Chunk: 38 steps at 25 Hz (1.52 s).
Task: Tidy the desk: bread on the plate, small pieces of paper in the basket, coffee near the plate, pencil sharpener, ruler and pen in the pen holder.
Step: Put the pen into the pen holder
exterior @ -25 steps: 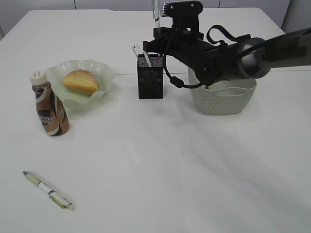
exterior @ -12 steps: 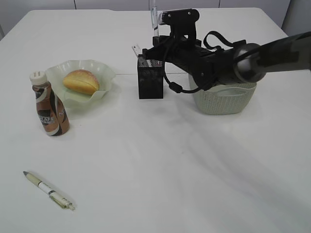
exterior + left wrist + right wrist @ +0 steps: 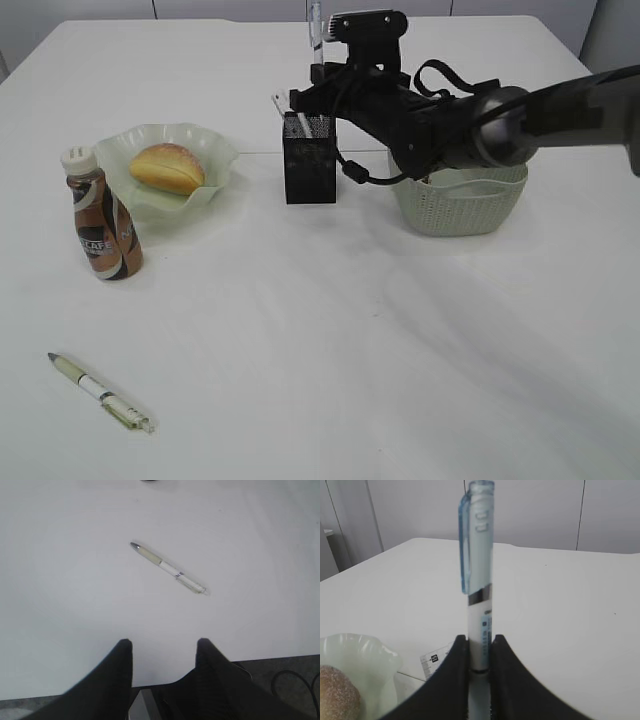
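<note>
Jaws of the right gripper [image 3: 479,652] clamped an upright blue-capped pen [image 3: 477,575] above the pen holder [image 3: 309,158]; left gripper [image 3: 164,650] jaws stood apart over the surface [image 3: 75,580].

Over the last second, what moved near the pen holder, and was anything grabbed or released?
The right claw, clamped throughout on an upright blue-capped pen, shifted slightly left and down above the pen holder. Nothing was grabbed or released. The bread, plate, coffee, basket and the pen on the desk stayed put.

Right pincer [image 3: 479,655] clamped, left [image 3: 162,652] agape
</note>
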### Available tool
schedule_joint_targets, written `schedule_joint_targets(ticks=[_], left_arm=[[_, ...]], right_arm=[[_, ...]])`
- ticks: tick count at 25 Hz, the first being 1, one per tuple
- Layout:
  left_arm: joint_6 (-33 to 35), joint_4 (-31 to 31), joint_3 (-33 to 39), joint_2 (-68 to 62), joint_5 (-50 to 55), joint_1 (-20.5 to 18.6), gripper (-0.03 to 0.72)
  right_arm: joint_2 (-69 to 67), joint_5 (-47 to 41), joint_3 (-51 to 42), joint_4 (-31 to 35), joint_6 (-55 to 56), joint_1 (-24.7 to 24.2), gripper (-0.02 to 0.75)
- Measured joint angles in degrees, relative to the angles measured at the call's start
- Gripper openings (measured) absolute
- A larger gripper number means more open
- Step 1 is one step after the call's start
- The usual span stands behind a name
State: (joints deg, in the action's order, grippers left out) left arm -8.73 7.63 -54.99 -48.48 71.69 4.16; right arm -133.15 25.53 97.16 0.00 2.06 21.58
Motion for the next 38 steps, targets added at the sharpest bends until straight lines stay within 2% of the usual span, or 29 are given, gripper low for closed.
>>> schedule_joint_targets(ticks=[13,24,38], left_arm=[[0.0,-0.04,0.0,0.0,0.0,0.0,0.307],[0.0,-0.04,0.0,0.0,0.0,0.0,0.307],[0.0,-0.13,0.0,0.0,0.0,0.0,0.307]], right_arm=[[-2.16,-2.92,2.62,0.0,0.63,0.0,0.087],[-2.43,-2.92,2.62,-4.48,0.63,0.0,0.113],[-3.02,-5.35,2.7,-4.47,0.63,0.0,0.121]])
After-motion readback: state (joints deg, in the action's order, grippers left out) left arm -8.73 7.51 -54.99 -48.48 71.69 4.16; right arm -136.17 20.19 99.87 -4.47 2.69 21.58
